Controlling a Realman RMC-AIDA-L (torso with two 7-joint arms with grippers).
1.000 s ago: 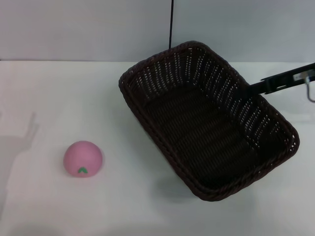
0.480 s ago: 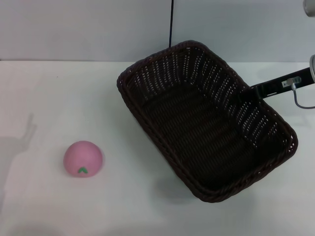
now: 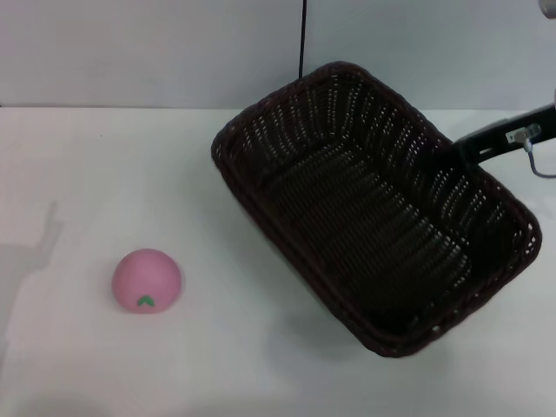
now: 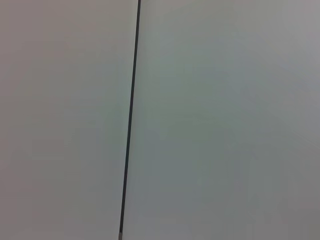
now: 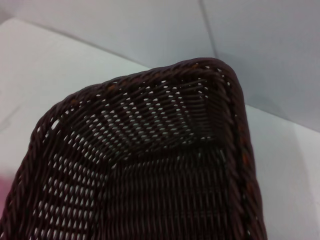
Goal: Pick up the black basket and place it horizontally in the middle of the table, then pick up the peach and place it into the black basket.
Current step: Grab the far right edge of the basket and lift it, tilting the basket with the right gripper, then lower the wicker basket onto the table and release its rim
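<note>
The black basket (image 3: 373,226) is a large dark woven basket at the centre right of the white table (image 3: 104,174), lying diagonally with its right side tilted up. My right gripper (image 3: 460,152) reaches in from the right edge and is shut on the rim of the basket's right long side. The right wrist view looks into the basket (image 5: 165,165) at one inner corner. The pink peach (image 3: 146,280) sits alone on the table at the front left, well apart from the basket. My left gripper is out of view.
A grey wall (image 3: 130,52) runs behind the table, with a thin black vertical line (image 3: 303,39) above the basket. The left wrist view shows only that wall and the line (image 4: 130,125). Bare tabletop lies between the peach and the basket.
The basket has shifted a little to the right and its right side has risen, held by my right gripper. The peach has not moved.
</note>
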